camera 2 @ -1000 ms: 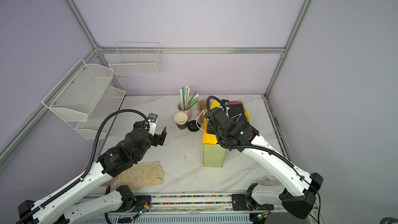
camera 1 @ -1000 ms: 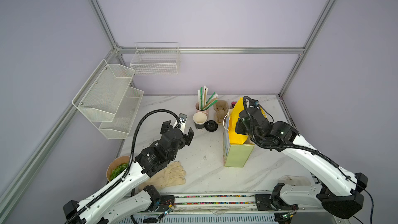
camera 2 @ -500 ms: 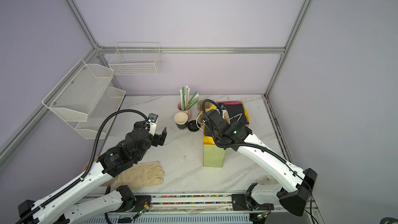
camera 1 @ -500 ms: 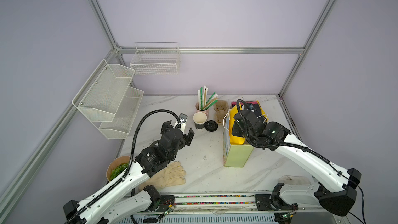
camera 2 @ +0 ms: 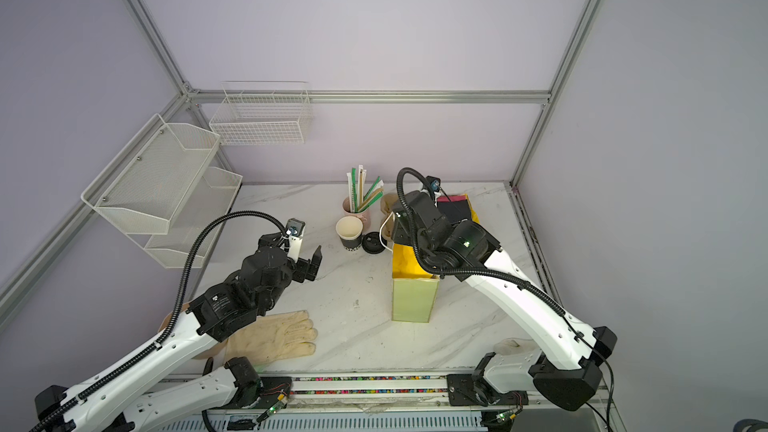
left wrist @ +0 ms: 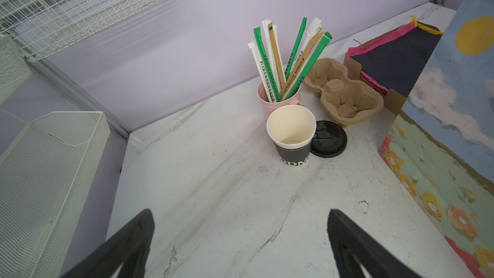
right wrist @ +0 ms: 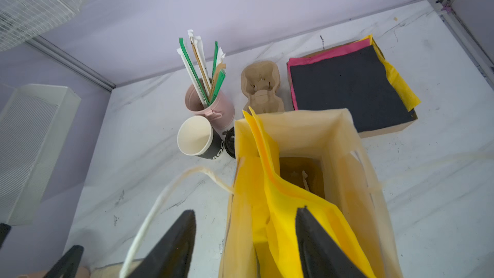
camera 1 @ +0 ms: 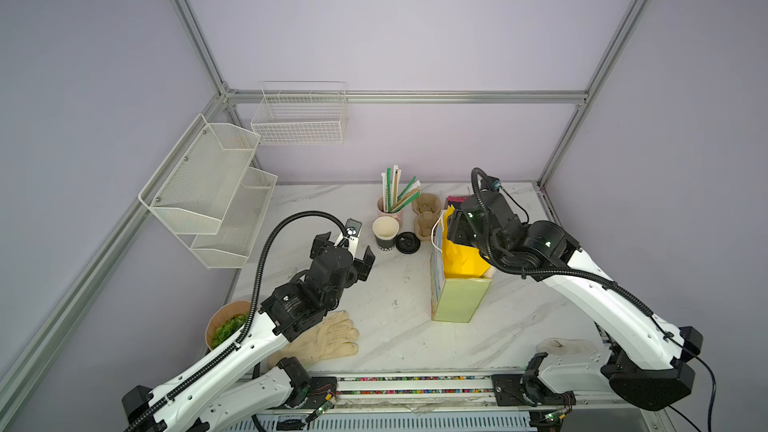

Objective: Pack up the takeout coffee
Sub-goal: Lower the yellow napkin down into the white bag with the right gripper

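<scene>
Only the right wrist view peers inside the bag (right wrist: pixel 334 135): dim brown floor, and the takeout coffee can't be made out. The right gripper (right wrist: pixel 246 209) has its fingers apart astride the rim. The left gripper (left wrist: pixel 238 215) has its fingers wide over open table (left wrist: pixel 213 183).

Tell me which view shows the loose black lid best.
Left wrist view: the black lid lies nearly whole, close up, beside the black cup. Both top views show it small; the right wrist view shows a sliver behind the bag.

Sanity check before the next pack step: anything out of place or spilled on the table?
No spill visible. The round black plastic lid lies flat on the marble table beside the open, empty black paper cup. A yellow tissue sheet sticks up crooked out of the paper bag.
</scene>
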`<state>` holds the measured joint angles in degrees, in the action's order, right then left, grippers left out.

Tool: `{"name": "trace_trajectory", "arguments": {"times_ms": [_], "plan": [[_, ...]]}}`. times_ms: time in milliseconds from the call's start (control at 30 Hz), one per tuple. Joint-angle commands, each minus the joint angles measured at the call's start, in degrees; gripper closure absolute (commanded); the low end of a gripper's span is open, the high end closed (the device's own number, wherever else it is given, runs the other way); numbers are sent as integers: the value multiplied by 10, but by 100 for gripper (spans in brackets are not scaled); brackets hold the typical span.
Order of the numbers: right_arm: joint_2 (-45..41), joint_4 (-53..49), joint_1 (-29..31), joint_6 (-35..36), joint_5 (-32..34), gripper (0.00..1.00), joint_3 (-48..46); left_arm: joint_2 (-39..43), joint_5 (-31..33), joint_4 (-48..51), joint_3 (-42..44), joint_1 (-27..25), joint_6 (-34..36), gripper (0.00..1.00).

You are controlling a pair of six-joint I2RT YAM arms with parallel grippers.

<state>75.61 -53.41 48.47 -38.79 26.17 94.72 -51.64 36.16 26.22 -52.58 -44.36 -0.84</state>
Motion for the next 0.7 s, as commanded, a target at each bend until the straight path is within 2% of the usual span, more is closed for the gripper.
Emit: {"name": "trace_trajectory", "arguments": {"times_ms": [0,133,333,467,533,667], "plan": [[-16,-19,-5,19,36,28,34,5,-4,-12,16,1,-6,0],[-1,-15,-10,25,12,27,25,5,-3,-12,17,1,-6,0],[20,-8,-33,28,-3,44,-19,-2,-7,-12,17,1,-6,0],[38,-4,-103,47,-67,58,-41,-6,-10,-10,16,1,-6,0],[54,3,-121,54,-87,60,-55,-7,-10,-10,15,0,-6,0],[93,3,-122,55,-58,62,-61,-9,-11,-10,14,1,-6,0]]}}
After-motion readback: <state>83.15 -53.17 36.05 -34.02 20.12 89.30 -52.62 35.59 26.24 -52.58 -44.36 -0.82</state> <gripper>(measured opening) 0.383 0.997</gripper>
